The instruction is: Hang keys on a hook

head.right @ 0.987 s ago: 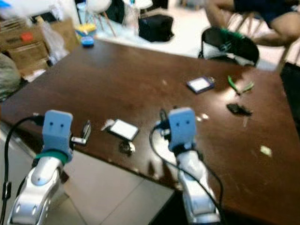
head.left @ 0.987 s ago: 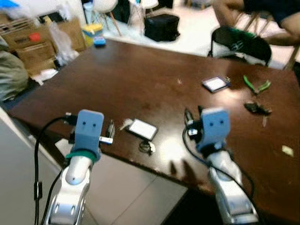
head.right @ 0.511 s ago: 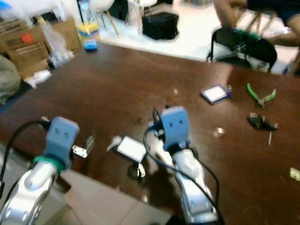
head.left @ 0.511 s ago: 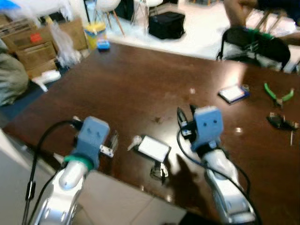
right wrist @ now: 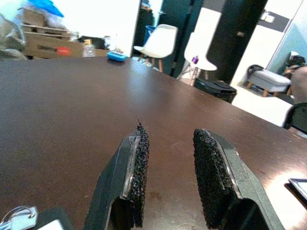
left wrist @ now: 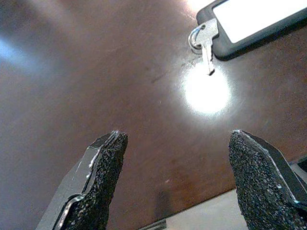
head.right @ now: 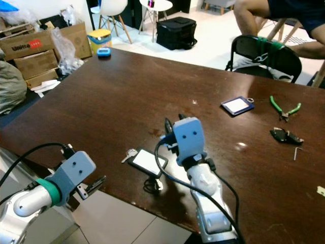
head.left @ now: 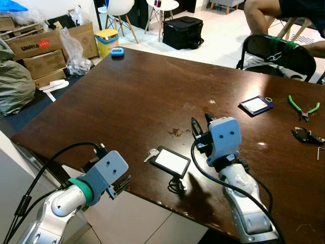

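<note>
The keys lie near the front edge of the dark wooden table [head.left: 152, 96]: a black tag with a white face [head.left: 171, 161], a silver key [head.left: 150, 154] on its left end, and a ring [head.left: 175, 186] toward the edge. In the left wrist view the key [left wrist: 206, 44] and the tag [left wrist: 259, 17] lie ahead of my left gripper [left wrist: 177, 182], which is open wide with nothing in it. That left gripper [head.left: 120, 185] hangs at the table's front edge, left of the keys. My right gripper [right wrist: 168, 143] is open above the table, just right of the tag, with nothing between its fingers.
A blue card holder [head.left: 255, 104], green pliers [head.left: 303, 107] and a small black item [head.left: 305, 134] lie at the table's right. A person [head.left: 284, 12] sits behind a black chair [head.left: 277, 51] at the back right. Cardboard boxes [head.left: 35, 48] and a black bag [head.left: 185, 31] stand on the floor beyond.
The camera has shifted and the picture has sharpened. My left arm has dropped lower, to the table's front edge. The right arm stays over the table by the tag.
</note>
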You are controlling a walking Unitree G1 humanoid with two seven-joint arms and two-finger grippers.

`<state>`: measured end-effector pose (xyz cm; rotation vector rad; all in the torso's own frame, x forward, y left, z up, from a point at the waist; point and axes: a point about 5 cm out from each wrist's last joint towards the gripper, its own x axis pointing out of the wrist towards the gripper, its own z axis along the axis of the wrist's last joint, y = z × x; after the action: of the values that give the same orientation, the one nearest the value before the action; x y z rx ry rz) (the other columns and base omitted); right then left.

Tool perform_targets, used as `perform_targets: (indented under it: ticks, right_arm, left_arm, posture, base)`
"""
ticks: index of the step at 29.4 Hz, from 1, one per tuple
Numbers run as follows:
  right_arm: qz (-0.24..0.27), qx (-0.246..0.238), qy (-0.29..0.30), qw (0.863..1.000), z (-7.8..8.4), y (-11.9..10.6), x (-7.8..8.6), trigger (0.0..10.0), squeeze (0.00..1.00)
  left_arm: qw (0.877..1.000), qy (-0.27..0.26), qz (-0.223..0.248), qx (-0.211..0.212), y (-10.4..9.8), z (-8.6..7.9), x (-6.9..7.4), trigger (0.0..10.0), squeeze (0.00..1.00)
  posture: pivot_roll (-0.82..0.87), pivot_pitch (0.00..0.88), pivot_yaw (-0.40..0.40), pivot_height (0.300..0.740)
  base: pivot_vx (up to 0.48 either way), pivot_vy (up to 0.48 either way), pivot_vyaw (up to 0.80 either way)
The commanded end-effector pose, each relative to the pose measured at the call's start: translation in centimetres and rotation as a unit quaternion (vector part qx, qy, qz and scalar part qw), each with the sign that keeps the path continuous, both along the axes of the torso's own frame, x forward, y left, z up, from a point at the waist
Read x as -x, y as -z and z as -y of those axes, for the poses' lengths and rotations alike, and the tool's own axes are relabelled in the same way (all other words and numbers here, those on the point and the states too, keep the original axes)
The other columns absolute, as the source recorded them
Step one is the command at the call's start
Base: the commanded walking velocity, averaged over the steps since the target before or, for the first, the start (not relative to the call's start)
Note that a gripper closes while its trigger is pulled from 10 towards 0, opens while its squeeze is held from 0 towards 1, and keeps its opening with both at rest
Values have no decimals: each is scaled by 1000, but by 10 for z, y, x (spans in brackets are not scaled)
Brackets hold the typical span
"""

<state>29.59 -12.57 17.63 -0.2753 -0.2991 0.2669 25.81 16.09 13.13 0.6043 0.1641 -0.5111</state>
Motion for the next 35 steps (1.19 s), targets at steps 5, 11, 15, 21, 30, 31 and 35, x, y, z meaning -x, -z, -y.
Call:
perform_targets:
  ticks: [5, 11, 15, 21, 30, 31, 35]
  right_arm:
    - [-128, 23, -71, 989, -13, 38, 2, 10000, 0]
    - [-207, 17, -151, 966, -10, 48, 8, 10000, 0]
    - [-214, -1, -195, 957, 9, 33, 16, 10000, 0]
    - [-266, 11, -264, 927, 19, 39, 36, 10000, 0]
    - [-313, 47, -291, 903, 12, 56, 40, 10000, 0]
    - [-313, 47, -291, 903, 12, 56, 40, 10000, 0]
    - [-319, 61, -295, 899, 7, 58, 36, 10000, 0]
  left_arm:
    - [999, 5, 10, 33, -2, 25, -9, 10000, 0]
    - [997, 14, 14, 76, -11, 41, -11, 10000, 0]
    - [996, 20, 10, 85, -11, 44, -9, 10000, 0]
    - [996, 23, 5, 88, -8, 48, -7, 10000, 0]
    - [996, 21, 3, 90, -8, 50, -8, 10000, 0]
    - [996, 21, 3, 90, -8, 50, -8, 10000, 0]
    - [996, 19, 3, 90, -9, 49, -7, 10000, 0]
  posture:
    - [-135, 68, 116, 740]
    - [-142, 72, 115, 740]
    - [-153, 74, 110, 740]
    - [-163, 76, 111, 740]
    - [-155, 78, 106, 740]
    - [-155, 78, 106, 740]
    - [-142, 89, 103, 740]
  base:
    - [0, 0, 0]
    - [0, 0, 0]
    - [0, 0, 0]
    - [0, 0, 0]
    - [0, 0, 0]
    - [0, 0, 0]
    - [0, 0, 0]
